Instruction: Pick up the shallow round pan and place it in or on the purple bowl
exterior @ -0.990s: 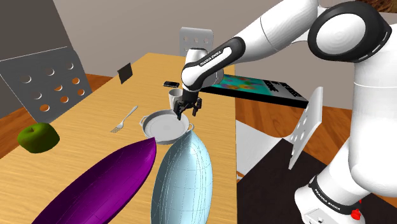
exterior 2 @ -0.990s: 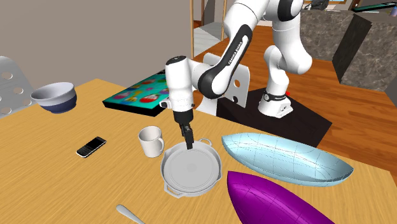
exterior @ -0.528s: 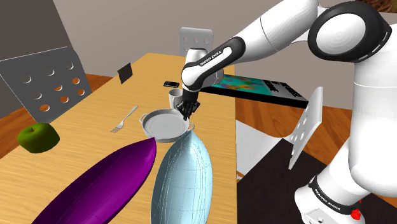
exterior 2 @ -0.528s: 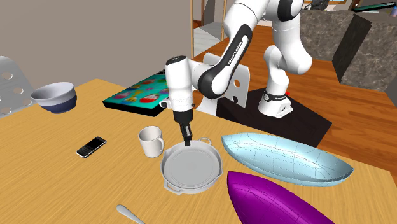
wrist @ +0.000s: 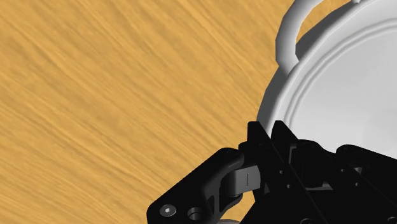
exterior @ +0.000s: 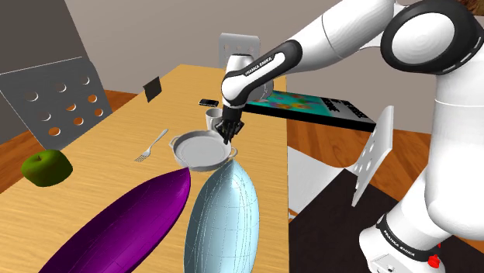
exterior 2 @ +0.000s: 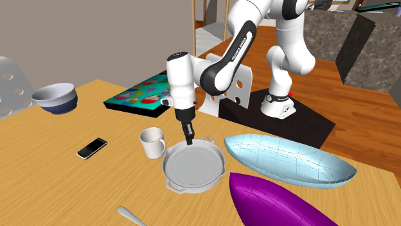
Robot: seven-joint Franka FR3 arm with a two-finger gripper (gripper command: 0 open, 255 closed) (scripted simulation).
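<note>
Gripping pan (exterior 2: 193, 170) rim, gripper (exterior 2: 189, 142) closed | purple bowl (exterior 2: 270, 202) cut off at edge

"FRANKA EMIKA" on the arm (exterior: 260, 65)

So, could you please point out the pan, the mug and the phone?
pan (exterior 2: 193, 170), second exterior view, its flat inside.
mug (exterior 2: 154, 149), second exterior view, its outer wall.
phone (exterior 2: 92, 148), second exterior view, its dark face.

Tool (exterior 2: 189, 140) fingers, apart one second ago, now clamp the rim of the shallow pan (exterior 2: 193, 170). Tool and pan both sit slightly higher over the counter (exterior 2: 64, 180) than before.
</note>
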